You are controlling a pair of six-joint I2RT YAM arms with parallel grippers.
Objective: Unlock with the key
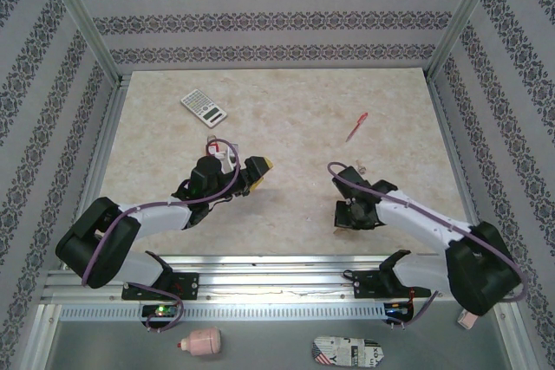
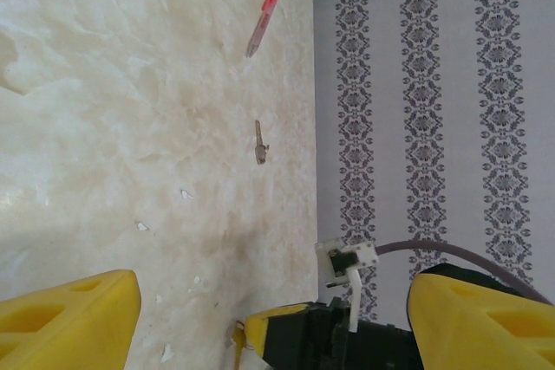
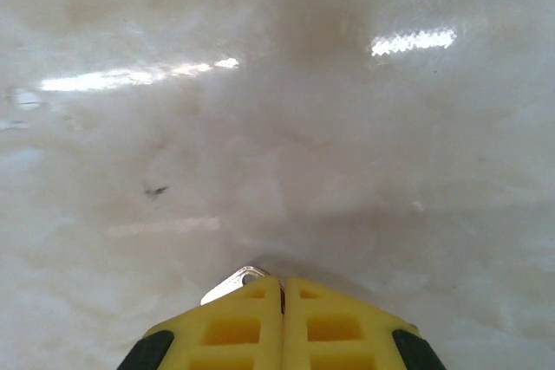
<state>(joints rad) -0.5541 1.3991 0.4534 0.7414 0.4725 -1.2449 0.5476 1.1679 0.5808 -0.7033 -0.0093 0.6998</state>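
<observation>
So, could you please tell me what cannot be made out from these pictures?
- Right wrist view: the silvery metal piece is mostly hidden by the shut right tool; its shape and whether it is pinched are unclear.
- Left wrist view: the small grey thing is too small to identify.
- Top view: the right tool's tips are hidden under its own wrist.

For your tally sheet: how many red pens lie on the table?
1: the red pen lies on the table, far right, beyond the right arm. Another could hide beneath an arm.
</observation>
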